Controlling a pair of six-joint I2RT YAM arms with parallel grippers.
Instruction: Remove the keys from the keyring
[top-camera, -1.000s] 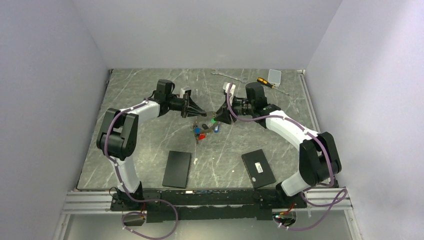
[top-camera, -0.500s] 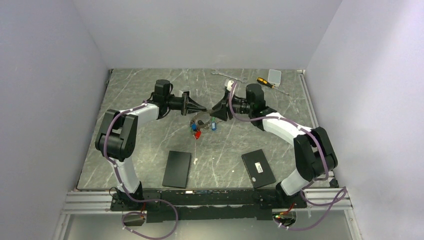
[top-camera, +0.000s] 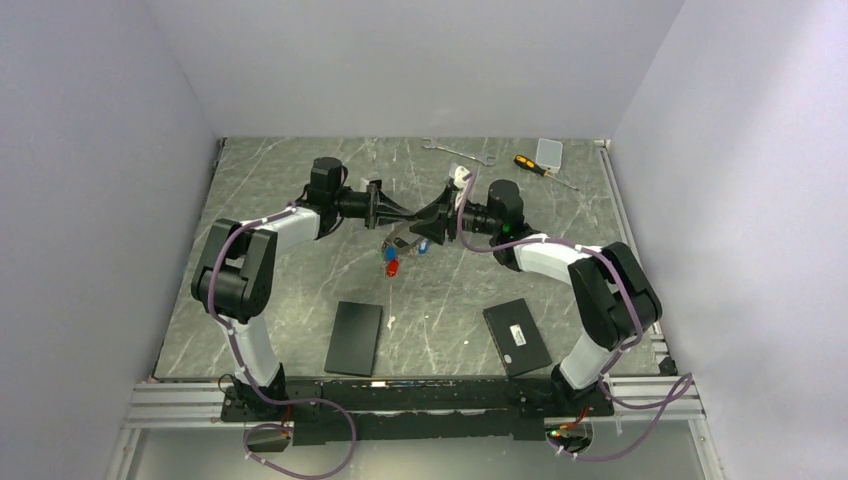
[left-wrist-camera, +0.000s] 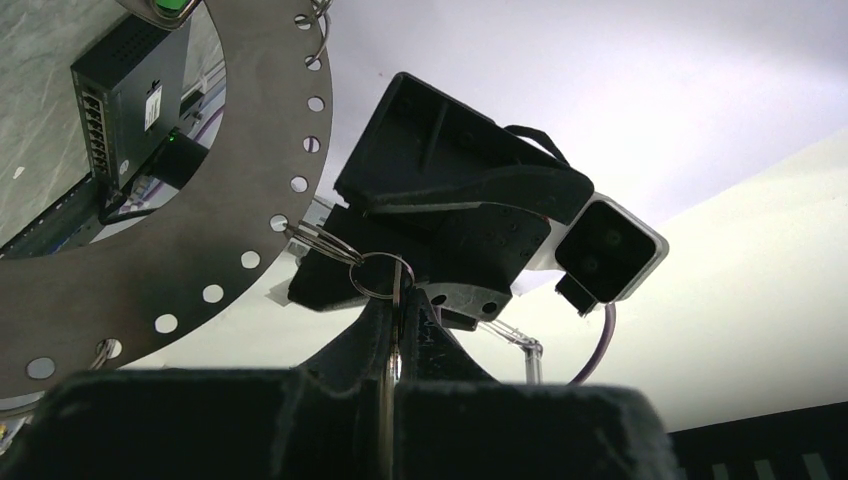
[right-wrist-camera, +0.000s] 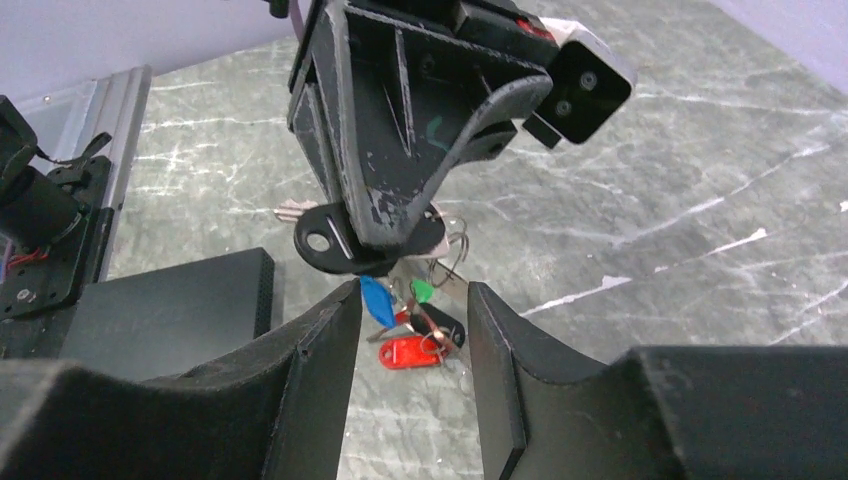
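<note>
The keyring (left-wrist-camera: 205, 235), a flat grey band pierced with holes, hangs in the air at mid-table and fills the left of the left wrist view. My left gripper (top-camera: 402, 214) (left-wrist-camera: 398, 305) is shut on a thin key whose small split ring (left-wrist-camera: 380, 275) links to the band. Its black tag (right-wrist-camera: 325, 240) pokes out from the left gripper (right-wrist-camera: 400, 130). More keys (top-camera: 392, 262) with blue (right-wrist-camera: 378, 298), green (right-wrist-camera: 422, 290), black and red (right-wrist-camera: 410, 352) tags dangle below. My right gripper (top-camera: 428, 216) (right-wrist-camera: 412, 294) faces the left one, open, its fingers either side of the dangling tags.
Two flat black boxes (top-camera: 355, 338) (top-camera: 517, 337) lie near the front of the marble table (top-camera: 290, 290); one of them (right-wrist-camera: 170, 310) shows at the right wrist view's left. A silver wrench (top-camera: 455, 152), a screwdriver (top-camera: 535, 168) and a small clear box (top-camera: 549, 151) lie at the back.
The right gripper has moved closer to the left one, which has stayed almost still with the key bunch. The right jaws have widened a little.
</note>
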